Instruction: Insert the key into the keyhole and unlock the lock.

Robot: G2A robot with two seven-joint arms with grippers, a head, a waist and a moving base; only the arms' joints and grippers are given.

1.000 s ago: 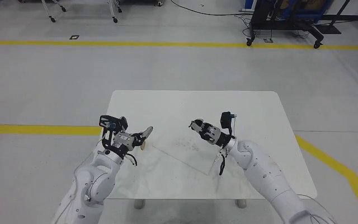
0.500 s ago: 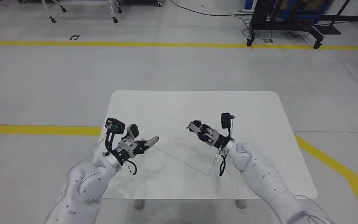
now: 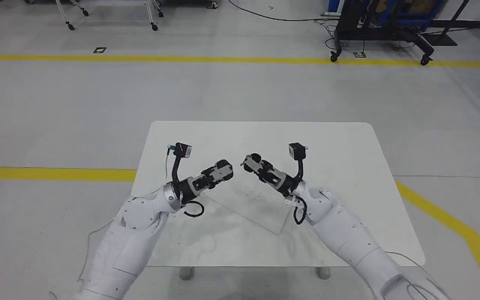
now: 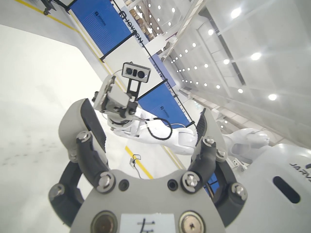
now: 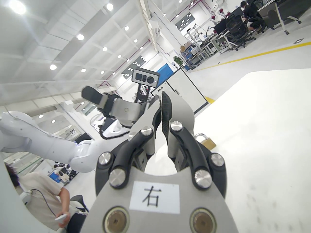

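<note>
A small brass padlock (image 5: 207, 143) with a silver shackle lies on the white table (image 3: 337, 142). A small key is in my right gripper. Above the table's middle the two grippers face each other, tips a short way apart. My left gripper (image 3: 224, 167) (image 4: 143, 122) is open with nothing between its fingers. My right gripper (image 3: 247, 160) (image 5: 161, 112) is shut, pads pressed together, and the key sticks out from between them. The left wrist view has the right gripper (image 4: 107, 96) ahead of the open fingers. In the right wrist view the left gripper (image 5: 96, 98) hangs beyond the shut fingertips.
The table top carries faint scuff marks (image 3: 259, 196) near its middle. A yellow floor line (image 3: 67, 173) runs past both sides of the table. Racks on wheels (image 3: 382, 30) stand far behind.
My left gripper has swung from the table's left side toward the middle and turned to face the right gripper. The right gripper has shifted a little leftward.
</note>
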